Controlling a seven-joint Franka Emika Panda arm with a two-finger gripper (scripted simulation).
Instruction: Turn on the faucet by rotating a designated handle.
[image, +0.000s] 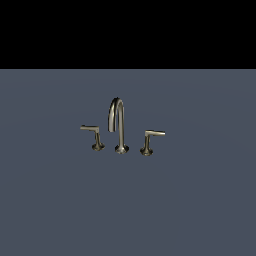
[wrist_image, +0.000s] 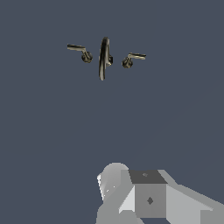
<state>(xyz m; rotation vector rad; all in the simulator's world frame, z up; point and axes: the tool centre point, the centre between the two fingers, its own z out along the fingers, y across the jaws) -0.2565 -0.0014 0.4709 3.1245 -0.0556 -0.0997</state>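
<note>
Pincer (wrist_image: 114, 183) seen only partly in wrist view; opening can't be told. Well apart from faucet (image: 119, 125) on desk (image: 200, 200). Target handle (image: 150, 141) on exterior view's right of spout. Likely stiff, slick metal; best pushed near thin lever's tip.

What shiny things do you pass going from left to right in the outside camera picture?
Left-pointing lever handle → tall arched spout → right-pointing lever handle, all standing apart in a row on the grey surface.
</note>
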